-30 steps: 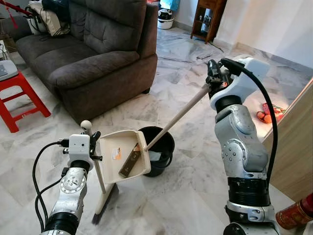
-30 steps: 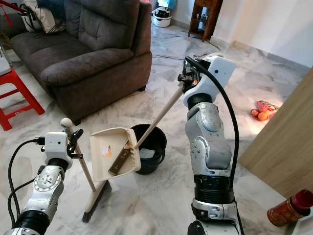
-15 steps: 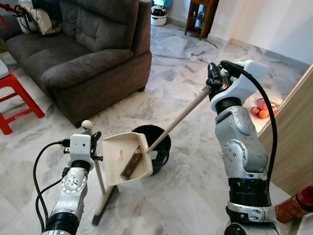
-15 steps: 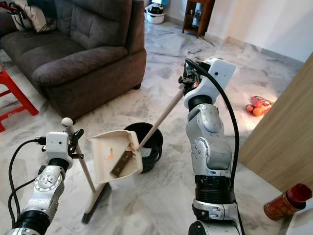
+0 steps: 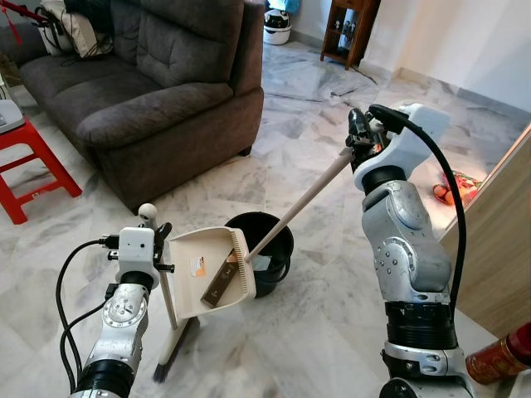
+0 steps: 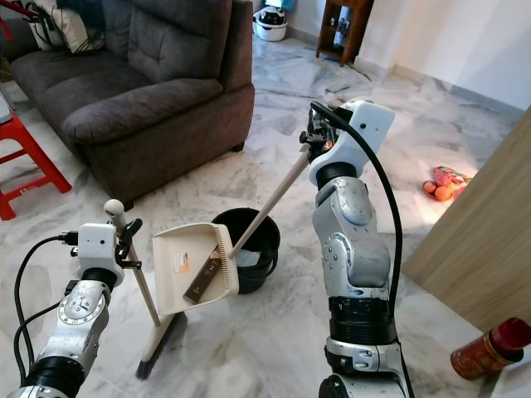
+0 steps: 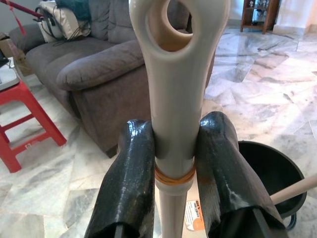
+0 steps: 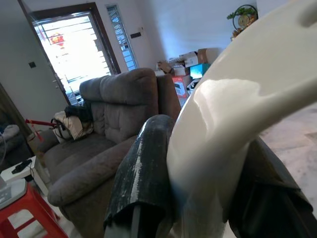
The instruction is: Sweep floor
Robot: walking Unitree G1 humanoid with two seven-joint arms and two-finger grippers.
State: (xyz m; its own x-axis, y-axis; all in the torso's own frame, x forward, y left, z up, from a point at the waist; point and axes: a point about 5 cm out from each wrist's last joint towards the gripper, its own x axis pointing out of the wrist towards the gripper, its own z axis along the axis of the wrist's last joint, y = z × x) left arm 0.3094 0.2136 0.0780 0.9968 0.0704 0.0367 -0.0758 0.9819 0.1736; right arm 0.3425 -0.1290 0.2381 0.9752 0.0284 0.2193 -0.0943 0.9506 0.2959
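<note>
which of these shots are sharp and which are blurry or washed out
Eye views: sharp, evenly daylit, soft glare on the marble floor. Left wrist view: broom handle and fingers crisp. Right wrist view: dustpan handle close and soft; bright doorway blown out.

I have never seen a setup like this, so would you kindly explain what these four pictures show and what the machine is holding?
This is a walking humanoid robot with two silver arms, each ending in a two-fingered black pincer. The two wide pictures come from cameras on its head, looking down; the two close-ups come from cameras on its wrists. The left pincer is shut on the cream broom handle, its dark bristles on the grey marble floor. The right pincer is shut on the long handle of the cream plastic dustpan, tilted beside the black bucket. A dark grey sofa and a red stool stand behind.
</note>
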